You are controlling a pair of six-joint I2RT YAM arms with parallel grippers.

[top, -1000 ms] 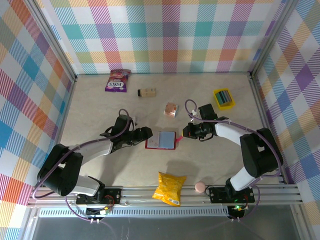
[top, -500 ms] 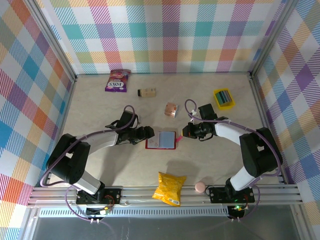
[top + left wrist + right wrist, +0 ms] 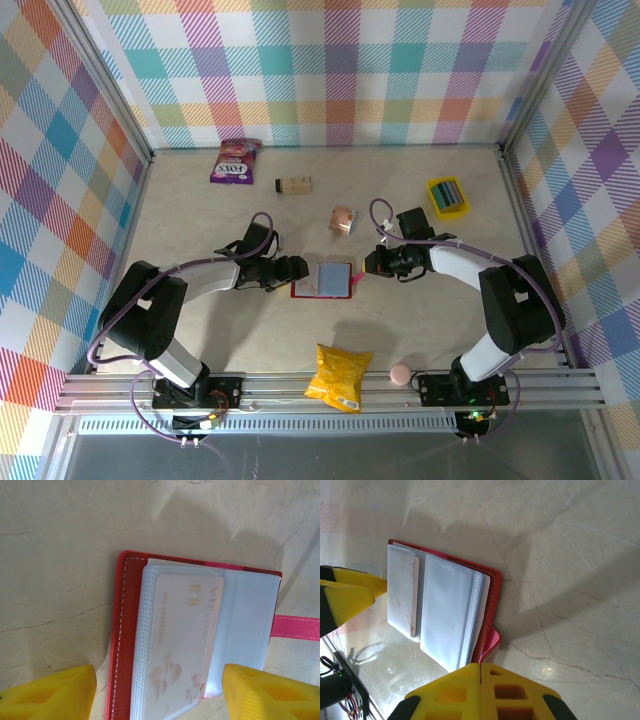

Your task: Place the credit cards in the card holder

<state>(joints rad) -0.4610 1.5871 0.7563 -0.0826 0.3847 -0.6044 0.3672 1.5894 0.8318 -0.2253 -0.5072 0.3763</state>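
**Card holder open between two grippers, one card in a pocket**

Red card holder [image 3: 322,280] lies flat and open on the table, directly between the two grippers. The left gripper [image 3: 293,268] has its yellow fingers spread wide, one to each side of the holder's near end, and touches nothing. The right gripper [image 3: 480,672] has its fingers pressed together just by the holder's pink snap tab; whether it touches the tab cannot be told.

Inside the holder are clear plastic pockets. A pale pink card [image 3: 185,630] with a gold chip sits in the pocket nearest the left gripper, slightly tilted, one long edge standing a little proud.

The step in hand appears to be seating this card. The next move likely calls for nudging it fully home, with the holder kept from sliding. More cards [image 3: 450,196] wait in a yellow tray [image 3: 432,198], well beyond the right gripper.
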